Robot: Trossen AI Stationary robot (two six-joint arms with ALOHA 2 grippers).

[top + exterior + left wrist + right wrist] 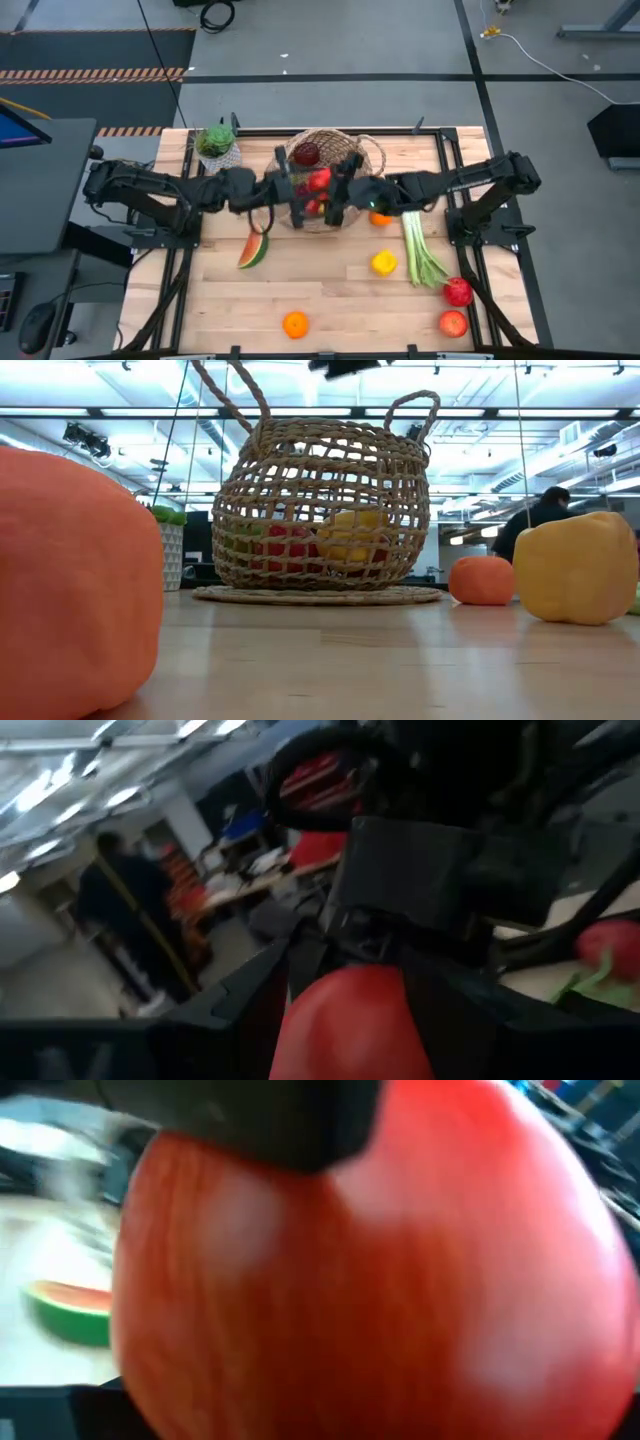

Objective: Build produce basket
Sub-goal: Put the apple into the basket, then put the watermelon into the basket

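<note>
1. Centrally, at the upper middle of the high view, the basket (330,180) sits on the table (330,300).
2. Both arms meet above it: the left gripper (288,195) and right gripper (340,195) are both at the same red apple (370,1270).
3. Loose produce lies lower right, including a leek (420,250).

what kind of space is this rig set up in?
Looks like an indoor robotics lab or workshop: a wooden table on grey concrete floor, ceiling strip lights, and a person behind.
</note>
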